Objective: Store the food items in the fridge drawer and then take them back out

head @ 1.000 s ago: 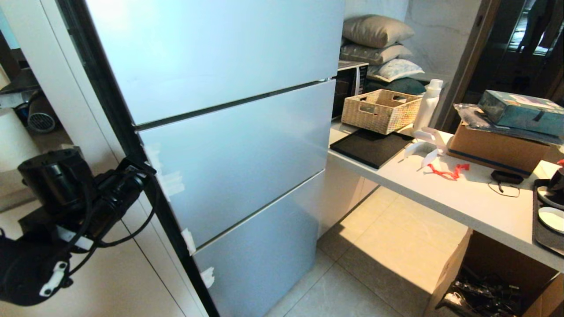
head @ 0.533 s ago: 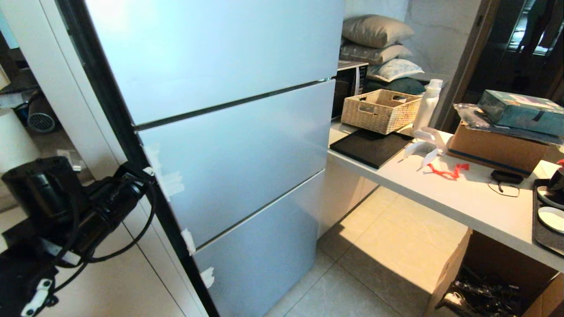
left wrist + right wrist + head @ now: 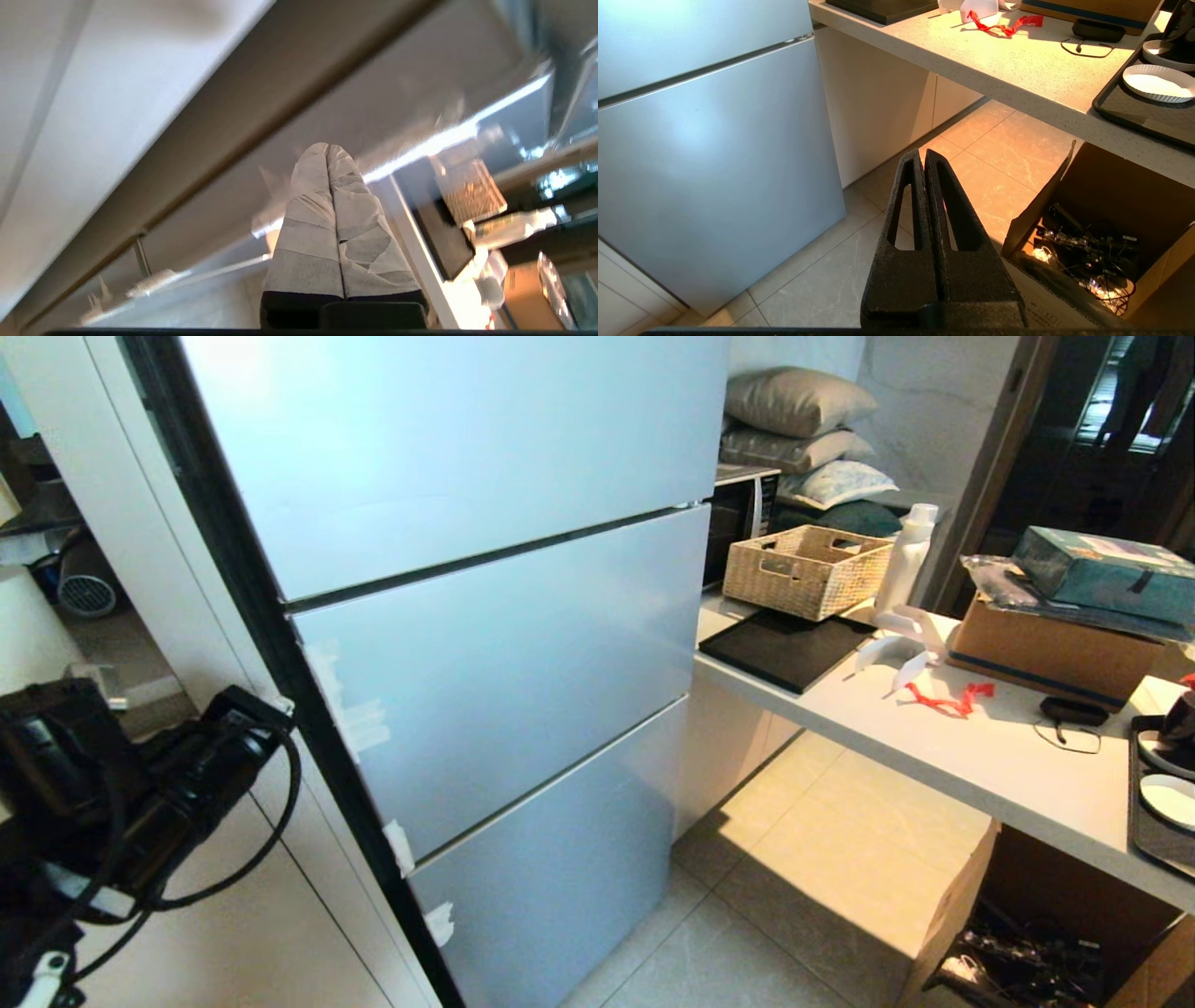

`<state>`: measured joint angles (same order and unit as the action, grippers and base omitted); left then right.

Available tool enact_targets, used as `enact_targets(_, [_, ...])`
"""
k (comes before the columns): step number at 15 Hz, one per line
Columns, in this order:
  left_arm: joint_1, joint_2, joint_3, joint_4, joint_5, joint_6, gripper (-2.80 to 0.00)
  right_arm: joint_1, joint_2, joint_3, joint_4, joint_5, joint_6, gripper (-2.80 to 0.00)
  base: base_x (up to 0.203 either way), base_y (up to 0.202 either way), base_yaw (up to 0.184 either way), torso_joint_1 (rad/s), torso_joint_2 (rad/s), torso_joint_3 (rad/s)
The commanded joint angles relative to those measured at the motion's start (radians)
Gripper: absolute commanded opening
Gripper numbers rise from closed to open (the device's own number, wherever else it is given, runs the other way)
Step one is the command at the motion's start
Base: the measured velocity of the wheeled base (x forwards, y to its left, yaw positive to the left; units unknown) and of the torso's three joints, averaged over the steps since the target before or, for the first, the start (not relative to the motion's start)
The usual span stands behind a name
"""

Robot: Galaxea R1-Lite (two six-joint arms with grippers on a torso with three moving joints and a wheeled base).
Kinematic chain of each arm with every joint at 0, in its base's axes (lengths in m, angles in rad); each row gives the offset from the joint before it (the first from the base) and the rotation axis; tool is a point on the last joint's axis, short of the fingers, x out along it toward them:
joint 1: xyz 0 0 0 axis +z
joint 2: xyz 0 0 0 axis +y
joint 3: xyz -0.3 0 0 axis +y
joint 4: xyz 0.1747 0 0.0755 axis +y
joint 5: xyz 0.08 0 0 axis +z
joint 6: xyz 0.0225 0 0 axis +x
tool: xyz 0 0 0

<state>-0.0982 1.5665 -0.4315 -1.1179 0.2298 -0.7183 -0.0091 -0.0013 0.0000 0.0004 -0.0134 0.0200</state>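
Note:
The fridge [image 3: 485, 663] stands closed, its three pale blue fronts flush. The fridge drawer is hidden behind them and no food items are in view. My left arm [image 3: 140, 784] hangs low at the far left of the head view, beside the fridge's dark left edge [image 3: 308, 709]. In the left wrist view my left gripper [image 3: 327, 148] is shut and holds nothing, its tape-wrapped fingers [image 3: 308, 219] pressed together and pointing along the fridge front. My right gripper [image 3: 923, 154] is shut and empty, parked over the floor tiles [image 3: 994, 154].
Right of the fridge runs a white counter [image 3: 980, 756] with a wicker basket [image 3: 808, 569], a black mat [image 3: 784, 649], a white bottle [image 3: 907, 560], a red ribbon scrap [image 3: 948, 698] and a cardboard box [image 3: 1055, 649]. An open carton [image 3: 1055, 933] stands on the floor beneath.
My left arm has drawn back to the left, away from the fridge's edge. The fridge has stayed closed and the right arm has not moved.

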Motion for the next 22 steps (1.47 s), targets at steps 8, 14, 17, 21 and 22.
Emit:
enact_targets(8, [0.023, 0.174, -0.129, -0.071, -0.072, -0.022, -2.80, 0.000, 0.001, 0.000, 0.000, 0.000, 0.000, -2.80, 0.000, 0.000, 0.000, 0.000, 0.00, 0.000])
enact_targets(14, [0.018, 0.205, -0.119, -0.155, -0.087, -0.050, -2.80, 0.000, 0.001, 0.000, 0.000, 0.000, 0.000, -2.80, 0.000, 0.000, 0.000, 0.000, 0.00, 0.000])
enact_targets(17, [0.005, 0.169, -0.102, -0.155, -0.157, -0.101, -2.80, 0.000, 0.001, 0.000, 0.000, 0.000, 0.000, -2.80, 0.000, 0.000, 0.000, 0.000, 0.00, 0.000])
enact_targets(21, [-0.005, 0.152, -0.071, -0.155, -0.191, -0.132, -2.80, 0.000, 0.001, 0.000, 0.000, 0.000, 0.000, -2.80, 0.000, 0.000, 0.000, 0.000, 0.00, 0.000])
enact_targets(22, [-0.011, 0.141, -0.060, -0.155, -0.191, -0.133, -2.80, 0.000, 0.001, 0.000, 0.000, 0.000, 0.000, -2.80, 0.000, 0.000, 0.000, 0.000, 0.00, 0.000])
